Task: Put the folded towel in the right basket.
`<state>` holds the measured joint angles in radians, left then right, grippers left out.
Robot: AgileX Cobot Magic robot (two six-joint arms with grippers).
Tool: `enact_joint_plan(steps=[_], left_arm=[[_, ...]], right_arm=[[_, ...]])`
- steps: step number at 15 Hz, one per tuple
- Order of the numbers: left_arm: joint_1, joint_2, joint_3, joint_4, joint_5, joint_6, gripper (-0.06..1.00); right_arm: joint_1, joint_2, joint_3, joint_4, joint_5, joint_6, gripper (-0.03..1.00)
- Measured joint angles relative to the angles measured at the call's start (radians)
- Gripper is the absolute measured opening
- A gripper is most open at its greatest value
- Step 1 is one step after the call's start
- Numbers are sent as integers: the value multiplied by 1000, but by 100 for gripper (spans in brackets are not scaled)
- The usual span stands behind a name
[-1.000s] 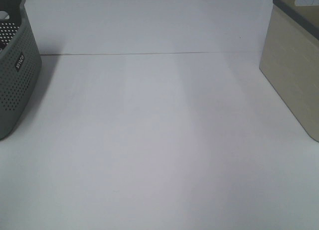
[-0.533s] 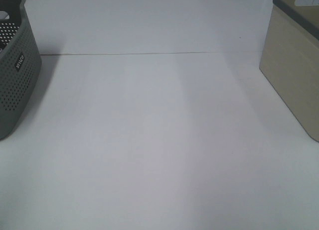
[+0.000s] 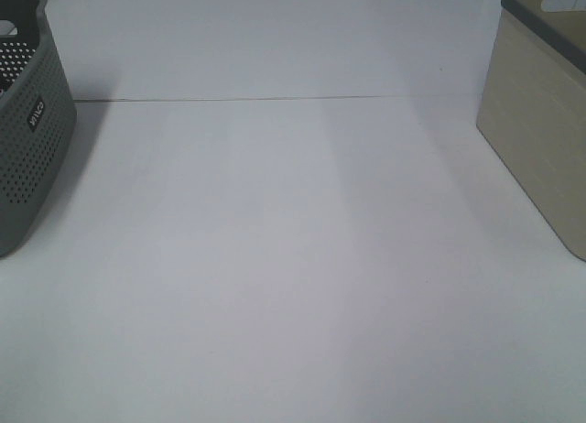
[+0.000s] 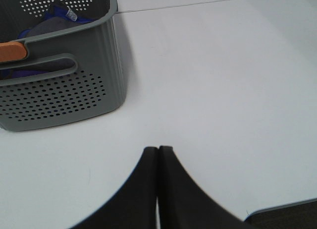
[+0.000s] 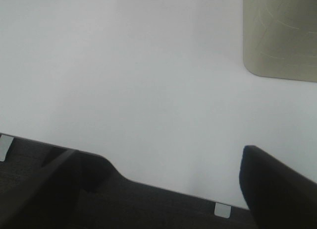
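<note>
A white table [image 3: 293, 258] lies bare between a gray perforated basket [image 3: 27, 130] and a beige basket [image 3: 540, 121]. No folded towel shows on the table — likely it already sits inside the gray one, where blue cloth shows. Left gripper [image 4: 158, 150] has jaws pressed together, the gray basket just beyond them. Right gripper [image 5: 163, 174] has jaws spread wide, holding nothing.

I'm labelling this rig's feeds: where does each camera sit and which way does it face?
Exterior high: overhead, facing the white table; no arm shows.
Left wrist: above the left gripper, jaws together, facing the grey basket.
Right wrist: behind the right gripper, jaws apart, facing the beige basket.
Shared: each basket also shows overhead.
</note>
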<state>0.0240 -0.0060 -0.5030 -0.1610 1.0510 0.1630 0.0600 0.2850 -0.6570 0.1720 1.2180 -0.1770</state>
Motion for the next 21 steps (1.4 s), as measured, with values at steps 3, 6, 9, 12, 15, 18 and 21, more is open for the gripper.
enact_joint_plan(steps=[3,6,9,12,15,18,21], left_arm=[[0,0,0,0,0,0,0],[0,0,0,0,0,0,0],[0,0,0,0,0,0,0],[0,0,0,0,0,0,0],[0,0,0,0,0,0,0],[0,0,0,0,0,0,0],[0,0,0,0,0,0,0]], right_arm=[[23,-215,101,-89,-33,46,83],[30,-289,196,-113,-87,79,83],[36,-289,198,-162,-107,109,83],[36,-289,198,-189,-107,143,83],[36,-289,199,-192,-107,152,83],[36,-289,199,-192,-107,152,83],[36,-289,199,-192,-107,152,83]])
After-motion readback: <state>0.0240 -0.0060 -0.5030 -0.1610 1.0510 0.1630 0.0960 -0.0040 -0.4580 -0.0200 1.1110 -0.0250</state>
